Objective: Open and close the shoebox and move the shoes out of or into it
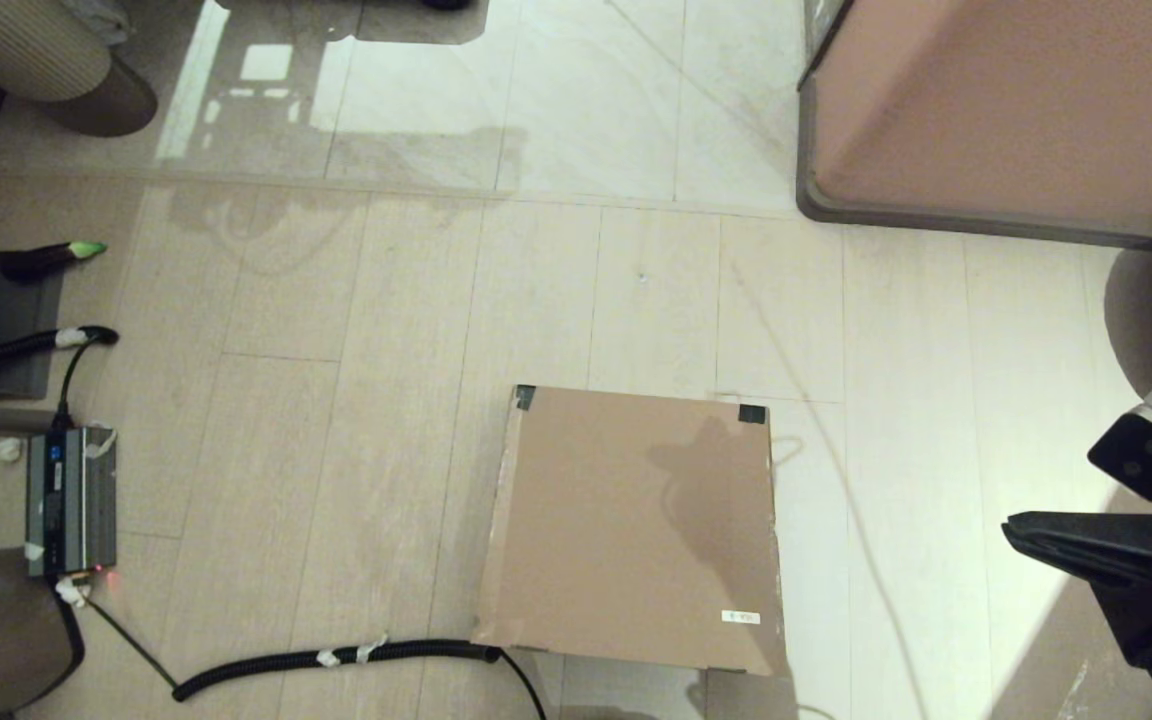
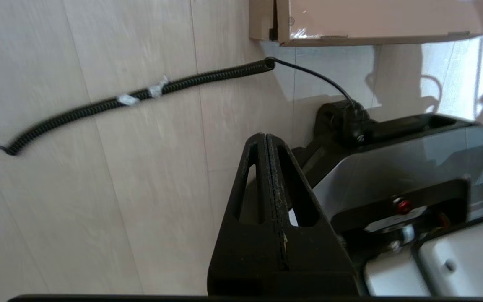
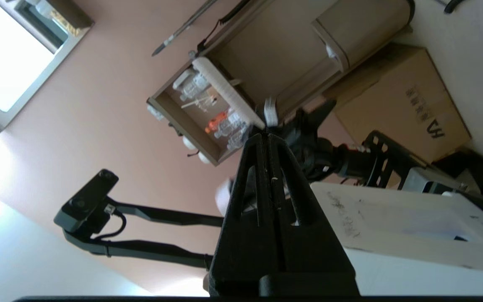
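The shoebox [image 1: 626, 520] is a plain brown cardboard box on the floor, lid down flat, with dark tape on its two far corners and a small white label near the front. One side of the shoebox [image 2: 371, 21] also shows in the left wrist view. The shoes are out of view. My right gripper [image 1: 1011, 527] hangs at the right edge of the head view, well right of the box, pointing left, shut and empty. In its own wrist view the right gripper [image 3: 266, 136] faces the room. My left gripper [image 2: 265, 136] is shut on nothing, low beside the robot's base.
A pinkish-brown wall corner with a dark skirting board stands at the far right. A black corrugated cable [image 1: 336, 658] runs along the floor to the box's near left corner. A grey power unit [image 1: 71, 500] sits at the left, and a round ribbed seat [image 1: 36, 60] at the far left.
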You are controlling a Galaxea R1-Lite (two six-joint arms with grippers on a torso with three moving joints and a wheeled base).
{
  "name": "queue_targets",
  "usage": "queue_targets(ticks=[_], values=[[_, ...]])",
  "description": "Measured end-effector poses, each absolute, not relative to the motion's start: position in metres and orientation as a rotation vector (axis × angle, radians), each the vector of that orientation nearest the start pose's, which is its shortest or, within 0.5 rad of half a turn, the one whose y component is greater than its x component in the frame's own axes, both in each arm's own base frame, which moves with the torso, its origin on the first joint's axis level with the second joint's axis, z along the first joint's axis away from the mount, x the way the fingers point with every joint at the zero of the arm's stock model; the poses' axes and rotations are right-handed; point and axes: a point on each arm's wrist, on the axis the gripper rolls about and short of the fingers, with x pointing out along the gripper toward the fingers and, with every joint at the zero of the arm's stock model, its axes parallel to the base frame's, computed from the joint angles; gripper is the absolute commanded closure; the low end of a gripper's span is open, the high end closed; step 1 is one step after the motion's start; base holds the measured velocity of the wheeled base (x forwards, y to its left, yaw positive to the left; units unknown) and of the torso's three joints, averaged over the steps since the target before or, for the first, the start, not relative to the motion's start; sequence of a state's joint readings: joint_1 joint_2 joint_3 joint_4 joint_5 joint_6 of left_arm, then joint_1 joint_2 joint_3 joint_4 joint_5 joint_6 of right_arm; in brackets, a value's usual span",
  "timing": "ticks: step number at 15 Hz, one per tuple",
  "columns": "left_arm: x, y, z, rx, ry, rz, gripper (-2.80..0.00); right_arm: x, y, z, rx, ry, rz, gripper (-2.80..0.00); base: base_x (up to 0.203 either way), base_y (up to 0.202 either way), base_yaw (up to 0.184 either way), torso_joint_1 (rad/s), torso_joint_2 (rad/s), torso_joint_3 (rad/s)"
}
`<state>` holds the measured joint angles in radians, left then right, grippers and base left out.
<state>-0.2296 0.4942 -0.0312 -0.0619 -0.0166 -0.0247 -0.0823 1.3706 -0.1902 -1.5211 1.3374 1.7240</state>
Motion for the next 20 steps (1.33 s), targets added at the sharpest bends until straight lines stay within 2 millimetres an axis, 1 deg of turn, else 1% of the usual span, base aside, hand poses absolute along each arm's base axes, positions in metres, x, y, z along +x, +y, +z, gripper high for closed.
queue_targets(ticks=[2,3,7,9,12,15,17,20], values=[[0.008,-0.002,0.087,0.028,0.321,-0.244,0.00,0.159,0.008,0.190,1.238,0.815,1.091,0.00,0.000,0.000,0.000,0.000,0.00,0.000],[0.005,-0.001,0.083,0.031,0.313,-0.240,0.00,0.158,0.007,0.189,1.242,0.818,1.088,0.00,0.000,0.000,0.000,0.000,0.00,0.000],[0.000,0.000,0.081,0.010,0.319,-0.071,0.00,0.158,0.005,0.189,1.246,0.807,1.076,0.00,0.000,0.000,0.000,0.000,0.00,0.000],[-0.006,0.000,0.082,0.014,0.239,-0.038,0.00,0.159,0.003,0.191,1.232,0.784,1.074,0.00,0.000,0.000,0.000,0.000,0.00,0.000],[-0.018,0.000,0.079,0.028,0.071,-0.015,0.00,0.154,0.001,0.183,1.190,0.743,1.066,0.00,0.000,0.000,0.000,0.000,0.00,0.000],[-0.022,0.000,0.077,0.033,0.015,-0.005,0.00,0.151,0.001,0.185,1.178,0.728,1.068,0.00,0.000,0.000,0.000,0.000,0.00,0.000],[-0.022,0.000,0.076,0.033,0.004,-0.004,0.00,0.148,0.001,0.179,1.196,0.743,1.055,0.00,0.000,0.000,0.000,0.000,0.00,0.000],[-0.023,0.000,0.075,0.033,-0.003,-0.003,0.00,0.141,-0.001,0.158,1.225,0.731,0.984,0.00,0.000,0.000,0.000,0.000,0.00,0.000]])
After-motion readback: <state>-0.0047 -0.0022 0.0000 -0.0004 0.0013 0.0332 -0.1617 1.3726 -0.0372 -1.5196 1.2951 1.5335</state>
